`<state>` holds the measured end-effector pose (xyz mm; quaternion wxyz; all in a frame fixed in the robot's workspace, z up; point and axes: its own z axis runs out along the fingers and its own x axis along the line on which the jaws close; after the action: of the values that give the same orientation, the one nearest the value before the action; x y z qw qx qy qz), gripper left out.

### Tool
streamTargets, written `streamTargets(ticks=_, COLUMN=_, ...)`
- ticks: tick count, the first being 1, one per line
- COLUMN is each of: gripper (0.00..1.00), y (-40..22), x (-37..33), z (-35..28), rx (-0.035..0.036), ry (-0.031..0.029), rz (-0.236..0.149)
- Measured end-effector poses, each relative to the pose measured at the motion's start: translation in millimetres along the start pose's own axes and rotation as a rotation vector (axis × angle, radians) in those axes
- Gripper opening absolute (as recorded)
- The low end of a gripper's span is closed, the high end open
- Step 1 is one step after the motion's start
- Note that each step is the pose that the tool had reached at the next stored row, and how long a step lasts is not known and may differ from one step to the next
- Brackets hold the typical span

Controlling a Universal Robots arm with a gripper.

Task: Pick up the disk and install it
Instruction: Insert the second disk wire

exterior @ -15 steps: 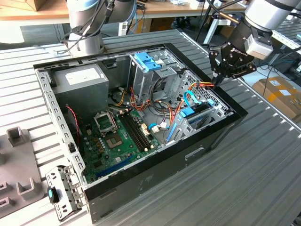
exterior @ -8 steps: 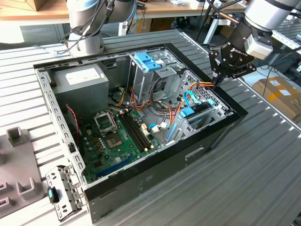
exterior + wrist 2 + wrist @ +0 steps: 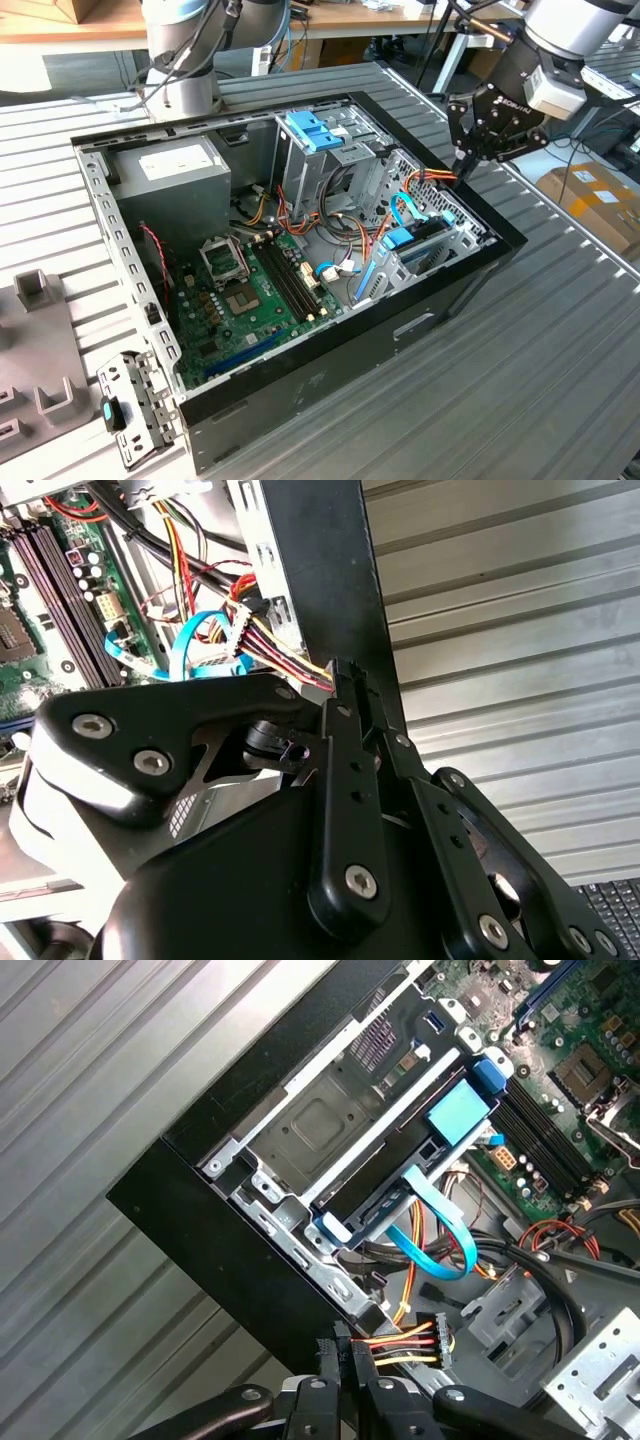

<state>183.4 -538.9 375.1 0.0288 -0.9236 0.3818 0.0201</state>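
Blue-framed disk inside metal bay.

The exterior view looks down from high on the whole case. Both wrist views look close at its cables.

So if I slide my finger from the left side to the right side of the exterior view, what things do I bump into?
Grey plastic holder → grey power-supply box → green motherboard → blue latch → the disk in its bay → the pincer → cardboard box.
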Motion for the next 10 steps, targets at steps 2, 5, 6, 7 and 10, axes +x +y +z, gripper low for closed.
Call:
streamTargets(ticks=2, gripper=0.17, y=-0.1, x=-0.1, z=-0.8, rx=0.0001, ry=-0.0002, rz=0.0)
streamTargets(ticks=5, gripper=0.17, y=4.3, x=-4.4, z=-0.9, rx=0.0012, ry=0.0013, rz=0.0)
streamTargets(ticks=6, gripper=0.17, y=7.8, x=-7.9, z=-0.9, rx=0.0021, ry=0.0022, rz=0.0)
streamTargets(ticks=7, gripper=0.17, y=11.1, x=-11.2, z=-0.7, rx=0.0026, ry=0.0027, rz=0.0)
streamTargets(ticks=10, gripper=0.17, y=16.7, x=-16.9, z=-0.5, rx=0.0028, ry=0.0028, rz=0.0)
